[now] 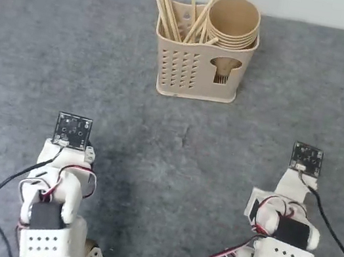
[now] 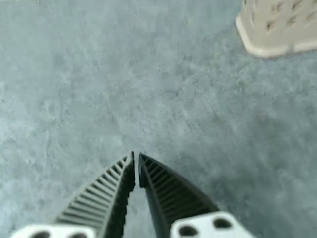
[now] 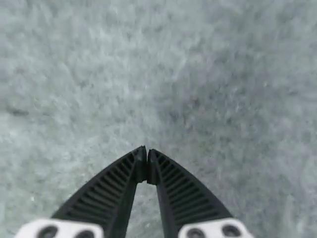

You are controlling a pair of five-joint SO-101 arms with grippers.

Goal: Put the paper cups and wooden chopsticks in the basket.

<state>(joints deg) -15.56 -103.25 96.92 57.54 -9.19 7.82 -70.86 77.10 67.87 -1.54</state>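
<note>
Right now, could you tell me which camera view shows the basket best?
The high view: it shows the whole basket from above, with the paper cups and wooden chopsticks standing in it. The left wrist view catches one bottom corner of the basket. The right wrist view looks at grey mat beyond its tool.

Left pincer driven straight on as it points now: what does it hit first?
Probably the grey mat: the left pincer aims at a bare patch. The basket sits off that line; depth is unclear.
</note>
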